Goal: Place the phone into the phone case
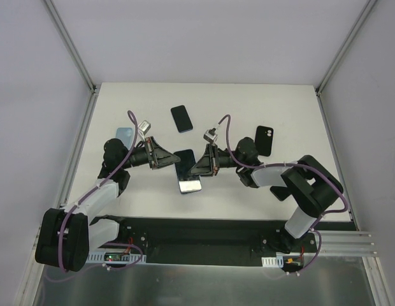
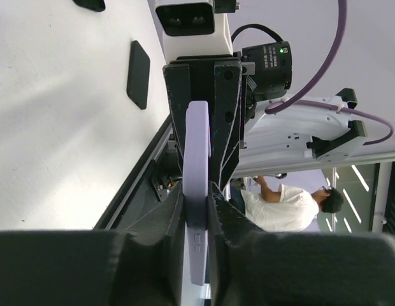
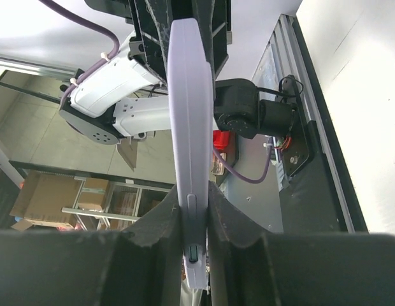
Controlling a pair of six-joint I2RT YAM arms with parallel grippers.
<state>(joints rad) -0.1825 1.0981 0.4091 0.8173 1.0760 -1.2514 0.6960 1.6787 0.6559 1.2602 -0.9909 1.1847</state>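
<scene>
Item 1, left claw (image 1: 172,159): closed on the left long edge of the phone (image 1: 190,183), at centre frame in the overhead view. Item 2, right claw (image 1: 199,167): closed on the opposite long edge, facing the left claw. Each wrist view shows the lilac rim edge-on, pinched between that claw's two fingers. Phones held: one, broad face toward the overhead camera, just below centre frame. It clears the table (image 1: 280,102). Loose flat pieces on the table: four. One black case (image 1: 264,140) with a camera opening, right of centre. One plain black slab (image 1: 181,118), above centre. One pale blue piece (image 1: 123,134), left of centre, partly hidden by the left arm. One black piece, at lower right, partly hidden by the right arm.
</scene>
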